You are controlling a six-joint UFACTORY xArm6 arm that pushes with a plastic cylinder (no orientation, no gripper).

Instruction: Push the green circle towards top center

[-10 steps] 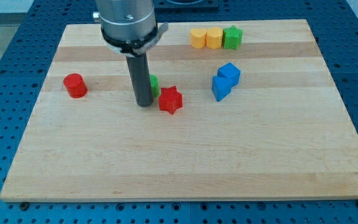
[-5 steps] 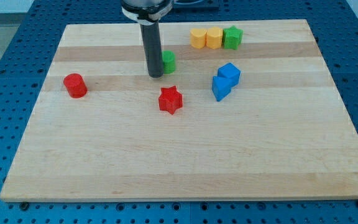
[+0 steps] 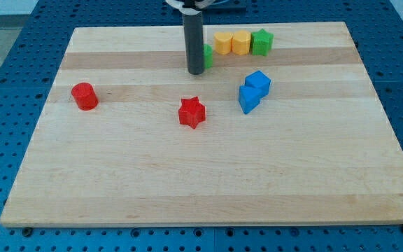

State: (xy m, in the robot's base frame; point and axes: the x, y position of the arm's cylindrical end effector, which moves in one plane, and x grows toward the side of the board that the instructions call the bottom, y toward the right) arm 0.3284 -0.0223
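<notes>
Now my tip (image 3: 197, 71) touches the green circle (image 3: 207, 56) from its near left, far on the tabletop (image 3: 117, 182) beside a yellow block (image 3: 222, 43). No hand exists. Light, rigid, slippery; best pushed through its centre.

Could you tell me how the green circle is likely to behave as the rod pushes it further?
The green circle, squat and flat-based, will probably slide, not tip. Its round side could slip off my tip, which touches its left. The yellow block close by may get bumped.
</notes>
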